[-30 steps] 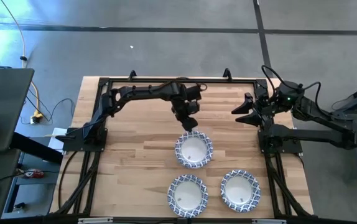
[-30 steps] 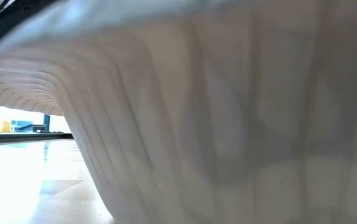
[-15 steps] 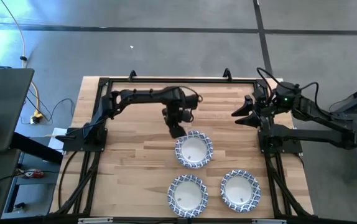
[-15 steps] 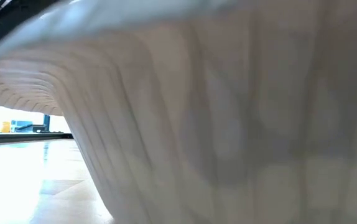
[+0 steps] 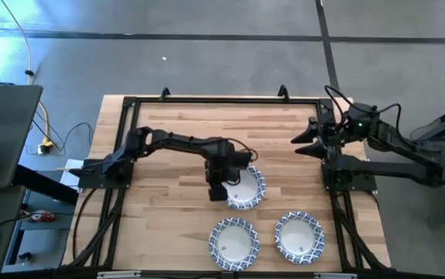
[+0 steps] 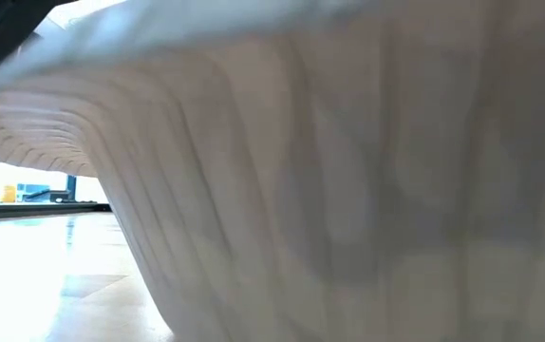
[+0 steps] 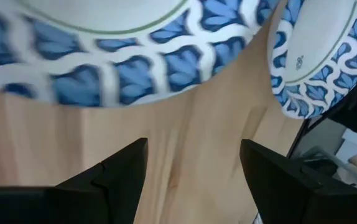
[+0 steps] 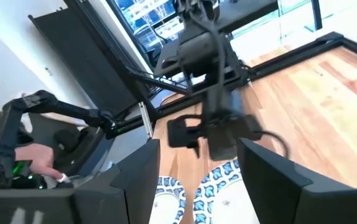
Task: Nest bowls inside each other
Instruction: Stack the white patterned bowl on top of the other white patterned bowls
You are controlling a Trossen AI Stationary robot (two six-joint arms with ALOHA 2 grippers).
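Three blue-and-white rimmed bowls sit on the wooden table in the high view: a far bowl [image 5: 243, 187], a near-middle bowl [image 5: 234, 242] and a near-right bowl [image 5: 300, 236], each flat on its base. My left gripper [image 5: 217, 190] is low at the far bowl's left rim, open. In the left wrist view this gripper [image 7: 194, 168] has bare wood between its fingers, with the bowl's patterned rim [image 7: 104, 68] just beyond them and a second bowl [image 7: 315, 50] farther off. My right gripper [image 5: 301, 141] waits open at the table's far right.
A black frame [image 5: 207, 101] borders the table. A bowl's white outer wall [image 6: 348, 190] fills the low view and hides most of the arms there. The right wrist view shows the left arm [image 8: 213, 118] over the bowls [image 8: 222, 186] and a person's hand [image 8: 35, 155] beyond the table.
My left gripper has moved from the far side of the far bowl toward the table's near edge and a little left, coming down beside that bowl's left rim. The bowls have stayed in place.
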